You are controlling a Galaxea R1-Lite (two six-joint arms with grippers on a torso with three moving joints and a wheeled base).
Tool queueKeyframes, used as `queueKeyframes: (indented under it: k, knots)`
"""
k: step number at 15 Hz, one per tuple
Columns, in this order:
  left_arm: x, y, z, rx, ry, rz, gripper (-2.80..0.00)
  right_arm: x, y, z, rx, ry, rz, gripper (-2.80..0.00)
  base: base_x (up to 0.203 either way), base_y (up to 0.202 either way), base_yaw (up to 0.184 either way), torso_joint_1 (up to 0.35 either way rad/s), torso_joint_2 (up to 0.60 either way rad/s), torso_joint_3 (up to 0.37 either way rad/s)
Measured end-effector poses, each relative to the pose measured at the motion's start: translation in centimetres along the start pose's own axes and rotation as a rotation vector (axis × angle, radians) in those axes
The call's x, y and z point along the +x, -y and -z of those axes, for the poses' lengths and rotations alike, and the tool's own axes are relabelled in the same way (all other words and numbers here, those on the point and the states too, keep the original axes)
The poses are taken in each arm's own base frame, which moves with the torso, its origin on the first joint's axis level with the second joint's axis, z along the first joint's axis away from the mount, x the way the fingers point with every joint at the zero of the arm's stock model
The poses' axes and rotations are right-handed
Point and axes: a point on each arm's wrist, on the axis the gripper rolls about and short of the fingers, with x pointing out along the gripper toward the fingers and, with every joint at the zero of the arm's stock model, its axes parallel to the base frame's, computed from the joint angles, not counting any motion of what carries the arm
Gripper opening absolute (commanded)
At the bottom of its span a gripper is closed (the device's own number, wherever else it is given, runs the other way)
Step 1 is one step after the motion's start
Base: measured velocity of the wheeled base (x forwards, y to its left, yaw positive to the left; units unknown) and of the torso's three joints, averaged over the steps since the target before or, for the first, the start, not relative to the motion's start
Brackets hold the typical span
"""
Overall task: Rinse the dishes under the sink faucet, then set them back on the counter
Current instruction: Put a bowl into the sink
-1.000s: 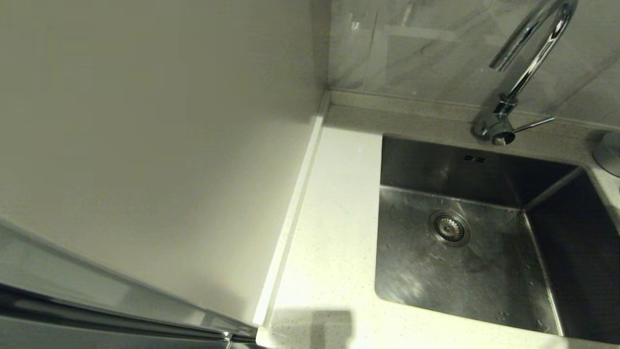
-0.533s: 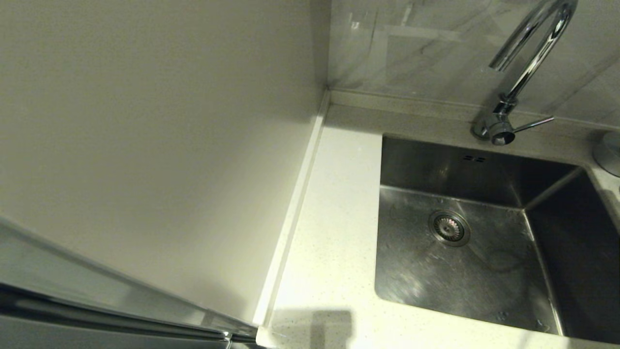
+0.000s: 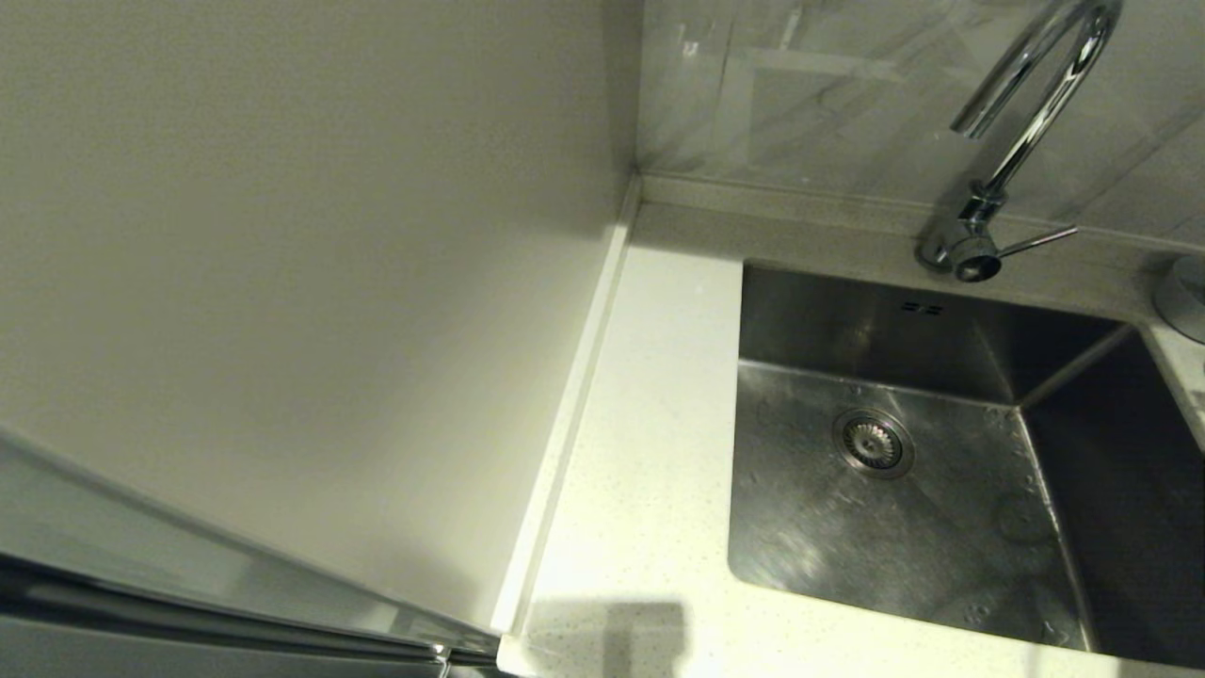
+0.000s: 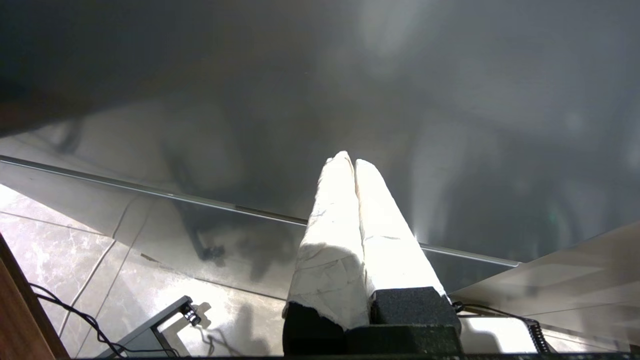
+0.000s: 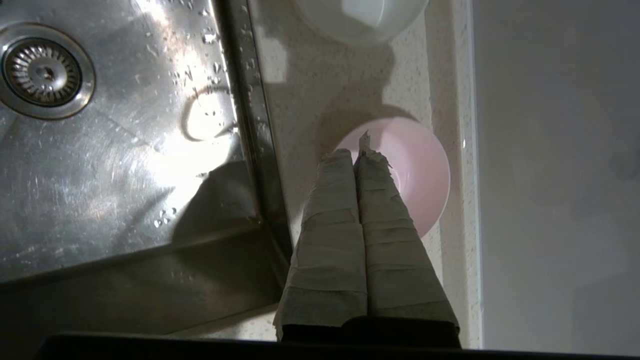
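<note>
Neither gripper shows in the head view. My right gripper (image 5: 356, 150) is shut, its taped fingertips above the pale pink bowl (image 5: 415, 170) over the speckled counter (image 5: 300, 90) beside the sink (image 5: 125, 175). The bowl throws a wide shadow on the counter. A pale mint-white bowl (image 5: 360, 15) stands further along the counter, partly cut off. The blue bowl is out of view. In the head view the sink (image 3: 904, 527) is bare and wet, with the chrome faucet (image 3: 1026, 113) behind it. My left gripper (image 4: 350, 160) hangs shut and parked below counter height.
The drain strainer (image 5: 42, 72) and a ring-shaped wet mark (image 5: 205, 115) lie on the sink floor. A plain off-white panel (image 5: 550, 175) rises close beside the pink bowl. A round pale object (image 3: 1184, 297) shows at the head view's right edge. A tall panel (image 3: 282, 282) bounds the counter (image 3: 650, 452).
In the head view a shadow on the sink floor has slid away to the right, and a faint round wet mark now shows near the right wall.
</note>
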Motion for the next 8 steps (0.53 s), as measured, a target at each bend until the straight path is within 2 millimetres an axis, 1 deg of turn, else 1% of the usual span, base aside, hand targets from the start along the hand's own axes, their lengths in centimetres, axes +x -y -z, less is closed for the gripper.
queueKeyframes:
  k: [1,2,8]
  knots:
    - [0.0,0.0,0.0,0.000,0.000,0.000,-2.80,0.2,0.1,0.2,0.004,-0.011,0.005,-2.80,0.000,0.000,0.000,0.000,0.00,0.000]
    - [0.0,0.0,0.0,0.000,0.000,0.000,-2.80,0.4,0.2,0.4,0.008,-0.024,0.016,0.00,0.000,0.000,0.000,0.000,0.00,0.000]
    - [0.0,0.0,0.0,0.000,0.000,0.000,-2.80,1.7,1.0,1.4,0.042,-0.084,0.035,0.00,0.000,0.000,0.000,0.000,0.00,0.000]
